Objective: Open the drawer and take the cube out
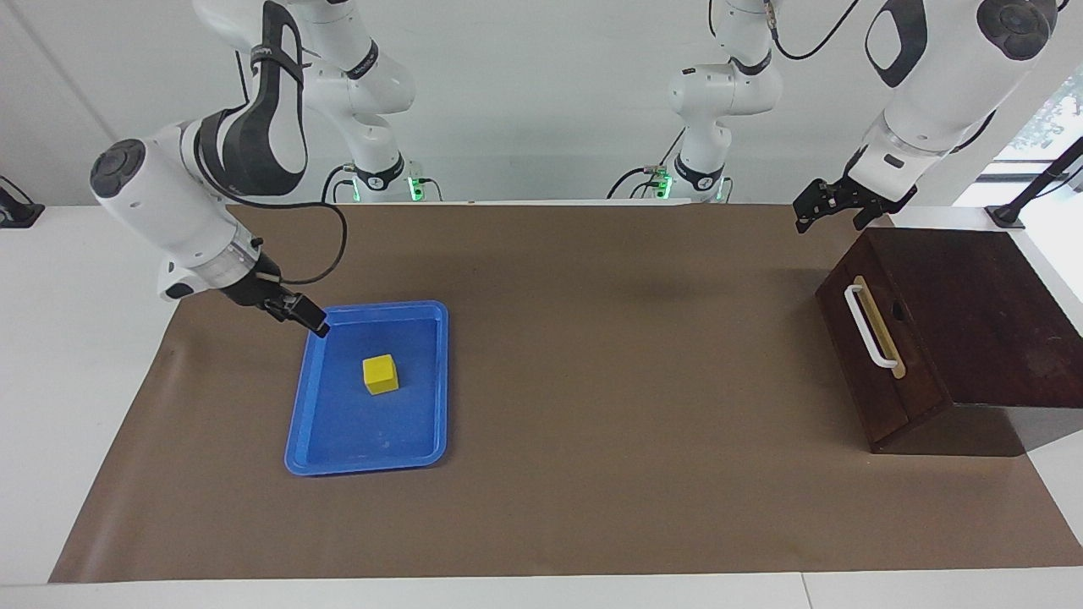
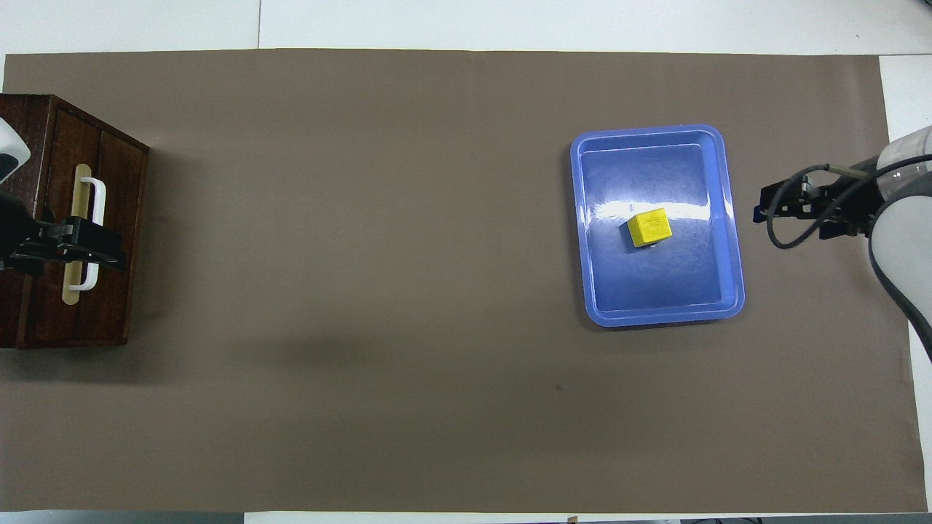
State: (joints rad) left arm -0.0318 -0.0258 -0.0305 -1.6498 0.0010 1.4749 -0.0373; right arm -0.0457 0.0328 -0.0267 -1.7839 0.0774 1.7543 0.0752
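The drawer (image 1: 876, 372) is closed in its dark wooden box at the left arm's end of the table, white bar handle (image 1: 867, 326) facing the table's middle. From overhead the drawer (image 2: 113, 182) shows beside my left gripper (image 2: 109, 251). That left gripper (image 1: 827, 222) hangs open in the air above the drawer's front, touching nothing. The yellow cube (image 1: 380, 374) sits loose in the blue tray (image 1: 370, 463). My right gripper (image 1: 309, 320) is raised and open over the tray's edge, holding nothing. Overhead, the right gripper (image 2: 764, 212) is apart from the cube (image 2: 649, 227).
Brown paper (image 1: 609, 338) covers the table between the tray (image 2: 659, 316) and the wooden box (image 1: 973, 296). White table (image 1: 68, 355) borders the paper at the right arm's end.
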